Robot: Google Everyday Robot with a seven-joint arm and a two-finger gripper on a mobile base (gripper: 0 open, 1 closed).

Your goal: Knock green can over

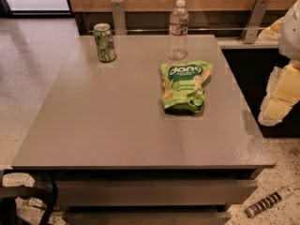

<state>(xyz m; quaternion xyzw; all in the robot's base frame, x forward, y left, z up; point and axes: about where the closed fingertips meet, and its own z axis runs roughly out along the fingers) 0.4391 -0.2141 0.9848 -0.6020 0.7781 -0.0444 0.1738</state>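
Can [104, 42] stands upright, far left on counter [117, 125]. My gripper [280, 95], beyond the counter's right side, is partly cut off; it is open.

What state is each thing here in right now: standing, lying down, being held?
green can: standing upright at the back left of the table, not knocked over, nothing touching it.
water bottle: standing upright at the back, cap on.
snack bag: lying flat, printed side up, just in front of the bottle.
gripper: at the right edge of the view, beyond the table's side, far from the can.
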